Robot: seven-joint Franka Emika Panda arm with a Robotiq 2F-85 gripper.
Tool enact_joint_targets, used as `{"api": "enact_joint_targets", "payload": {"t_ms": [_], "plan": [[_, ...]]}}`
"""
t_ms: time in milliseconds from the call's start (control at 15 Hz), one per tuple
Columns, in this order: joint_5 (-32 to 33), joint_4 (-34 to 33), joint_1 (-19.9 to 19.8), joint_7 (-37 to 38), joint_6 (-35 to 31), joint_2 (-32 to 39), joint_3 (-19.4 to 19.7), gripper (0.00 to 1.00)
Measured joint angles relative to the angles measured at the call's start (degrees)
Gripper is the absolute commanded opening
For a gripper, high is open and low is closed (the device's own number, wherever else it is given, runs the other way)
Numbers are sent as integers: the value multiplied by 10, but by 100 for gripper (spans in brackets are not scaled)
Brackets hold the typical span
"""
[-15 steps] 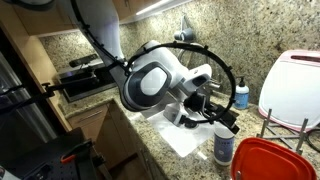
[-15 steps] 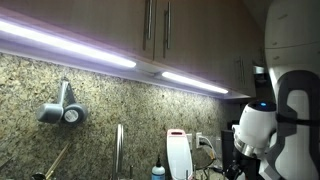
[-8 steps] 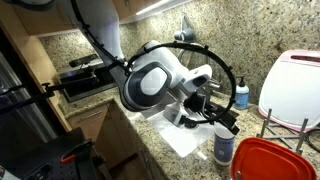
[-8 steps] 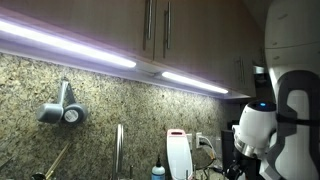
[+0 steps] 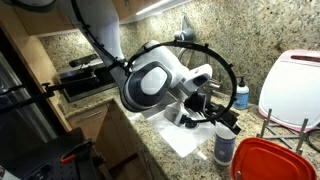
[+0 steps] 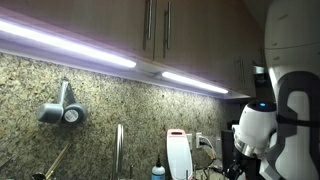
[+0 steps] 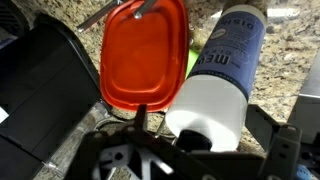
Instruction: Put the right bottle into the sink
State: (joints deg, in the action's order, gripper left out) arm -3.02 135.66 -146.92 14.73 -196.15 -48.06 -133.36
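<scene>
Arm point(image 5: 150, 82) dominates an exterior view, bent low over the speckled granite counter point(image 5: 200, 168). Red container point(image 7: 145, 55) next — it lies just beside the white bottle point(image 7: 225, 75), which stands on the counter directly under the gripper point(image 5: 217, 113), blue label showing. The jaws are in view, but they do not clasp it.

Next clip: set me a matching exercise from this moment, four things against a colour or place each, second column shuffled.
1 right bottle
2 food container
3 pump bottle
4 light strip

A red
B under the cabinets
C white with blue label
D back of the counter

Pairs: 1-C, 2-A, 3-D, 4-B
</scene>
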Motion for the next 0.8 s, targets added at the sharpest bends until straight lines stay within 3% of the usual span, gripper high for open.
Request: {"api": "enact_joint_targets", "payload": {"t_ms": [800], "plan": [[-1,3,5,1,0,-1,-3,100]]}}
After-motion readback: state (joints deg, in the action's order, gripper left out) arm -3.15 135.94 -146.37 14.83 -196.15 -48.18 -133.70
